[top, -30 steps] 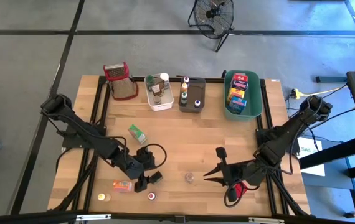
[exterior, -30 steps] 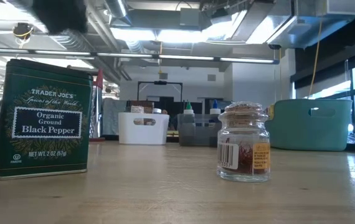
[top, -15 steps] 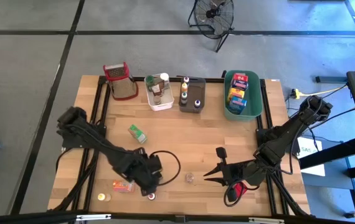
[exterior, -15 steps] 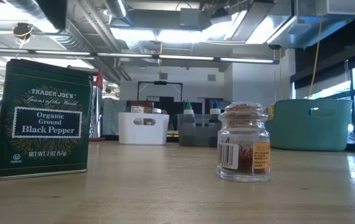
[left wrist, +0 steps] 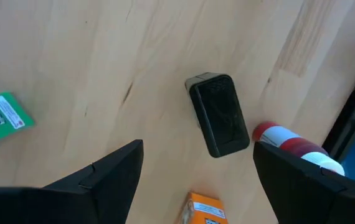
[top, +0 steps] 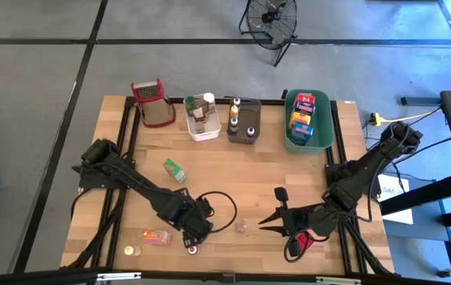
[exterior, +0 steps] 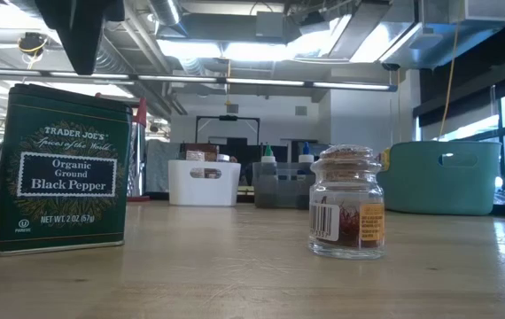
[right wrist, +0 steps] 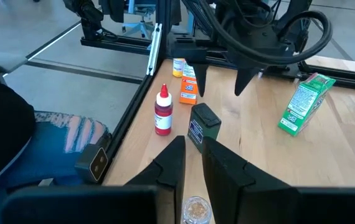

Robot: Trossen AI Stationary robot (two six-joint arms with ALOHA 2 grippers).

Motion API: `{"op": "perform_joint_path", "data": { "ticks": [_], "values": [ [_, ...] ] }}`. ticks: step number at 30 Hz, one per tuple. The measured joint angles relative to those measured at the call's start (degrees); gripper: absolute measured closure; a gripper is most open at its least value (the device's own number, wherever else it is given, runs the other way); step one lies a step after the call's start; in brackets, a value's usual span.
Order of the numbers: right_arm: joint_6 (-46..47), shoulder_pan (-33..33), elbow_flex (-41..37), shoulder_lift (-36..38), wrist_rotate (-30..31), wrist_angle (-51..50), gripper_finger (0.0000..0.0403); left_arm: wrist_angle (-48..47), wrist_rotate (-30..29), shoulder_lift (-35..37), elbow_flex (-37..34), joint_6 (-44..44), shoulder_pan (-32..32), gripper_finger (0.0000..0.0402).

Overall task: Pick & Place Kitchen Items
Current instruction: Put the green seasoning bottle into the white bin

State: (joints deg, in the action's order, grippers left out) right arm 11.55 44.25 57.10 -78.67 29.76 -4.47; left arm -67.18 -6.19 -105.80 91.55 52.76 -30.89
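Observation:
A dark green black-pepper tin [exterior: 60, 168] stands upright on its base near the table's front edge. It also shows from above in the left wrist view [left wrist: 220, 115]. My left gripper [left wrist: 196, 169] hangs open above the tin [right wrist: 202, 124], pointing down, one finger on either side and clear of it. In the high view the gripper [top: 192, 229] hides the tin. A small glass spice jar [top: 242, 227] stands to the right of the tin [exterior: 347, 202]. My right gripper [top: 267, 219] waits shut to the right of the jar, holding nothing [right wrist: 193, 152].
A red-capped bottle [top: 192, 249], an orange box [top: 156, 236] and a yellow-capped bottle [top: 133, 250] sit near the front left. A green box [top: 174, 169] lies mid-left. At the back stand the grater [top: 148, 103] and the white [top: 202, 119], grey [top: 244, 125] and green [top: 308, 120] tubs.
My left arm has tipped its gripper from a slant to point steeply down over the pepper tin. Its fingers have stayed open. Nothing on the table has moved.

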Motion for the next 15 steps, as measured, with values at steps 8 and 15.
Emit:
{"op": "perform_joint_path", "data": {
  "ticks": [8,15],
  "values": [
    [0.0,0.0,0.0,0.0,0.0,0.0,0.0345,3.48,0.3,0.0,0.0,5.4,-0.65,0.01],
    [0.0,0.0,0.0,0.0,0.0,0.02,0.0345,6.8,0.38,0.0,-0.18,5.6,-0.61,0.0102]
  ]
}}
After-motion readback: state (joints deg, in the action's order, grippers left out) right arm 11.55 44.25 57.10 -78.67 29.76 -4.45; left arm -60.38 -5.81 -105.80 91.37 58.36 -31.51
